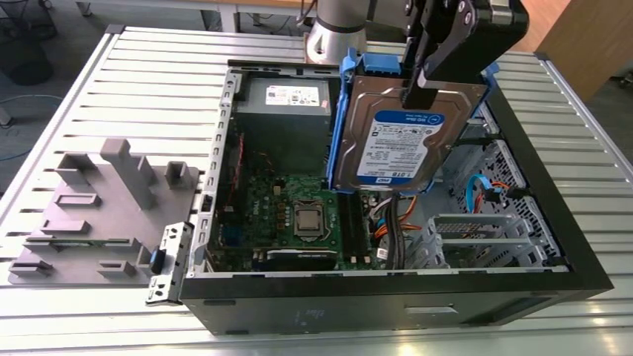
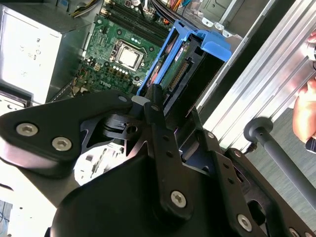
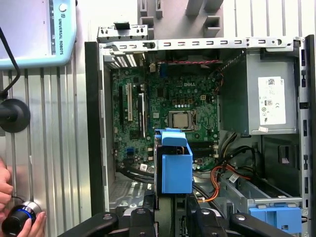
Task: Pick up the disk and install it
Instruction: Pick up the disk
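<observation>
**Disk Held Over the Open Computer**

The claw [image 1: 436, 80] was shut tight on the top end of the disk [image 1: 401, 141]. The disk hung on its end in the air above the open computer box [image 1: 396, 295]. It was over the gap between the green board [image 1: 296, 215] and the metal cage [image 1: 473, 236].

I think this step needed a firm hold and a slow, straight path. That way the blue rails would not bump the orange wires [image 3: 216, 177] or the box wall.

The arm stood at the far side of the box. It reached over the box with the claw pointing down.
</observation>
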Action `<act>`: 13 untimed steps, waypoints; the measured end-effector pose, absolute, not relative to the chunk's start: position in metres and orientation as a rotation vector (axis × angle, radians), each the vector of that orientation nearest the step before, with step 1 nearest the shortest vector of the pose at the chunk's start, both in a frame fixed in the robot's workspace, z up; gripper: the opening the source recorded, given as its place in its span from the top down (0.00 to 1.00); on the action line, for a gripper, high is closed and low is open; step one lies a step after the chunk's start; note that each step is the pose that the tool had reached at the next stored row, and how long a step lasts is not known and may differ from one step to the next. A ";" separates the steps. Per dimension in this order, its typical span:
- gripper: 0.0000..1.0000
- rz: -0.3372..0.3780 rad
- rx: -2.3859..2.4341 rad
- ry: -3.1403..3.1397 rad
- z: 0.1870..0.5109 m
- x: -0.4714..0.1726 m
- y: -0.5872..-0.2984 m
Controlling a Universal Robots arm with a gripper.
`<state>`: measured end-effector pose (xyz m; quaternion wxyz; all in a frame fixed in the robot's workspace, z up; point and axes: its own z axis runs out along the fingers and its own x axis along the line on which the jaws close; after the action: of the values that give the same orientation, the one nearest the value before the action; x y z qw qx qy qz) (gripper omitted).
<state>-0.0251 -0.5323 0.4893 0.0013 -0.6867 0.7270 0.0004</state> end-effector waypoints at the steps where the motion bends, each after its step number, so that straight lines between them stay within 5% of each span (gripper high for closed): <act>1: 0.65 0.001 -2.155 2.282 0.489 -0.025 -0.532; 13: 0.65 0.001 -2.156 2.282 0.489 -0.025 -0.544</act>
<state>-0.0250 -0.5442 0.4893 0.0011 -0.6867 0.7270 0.0003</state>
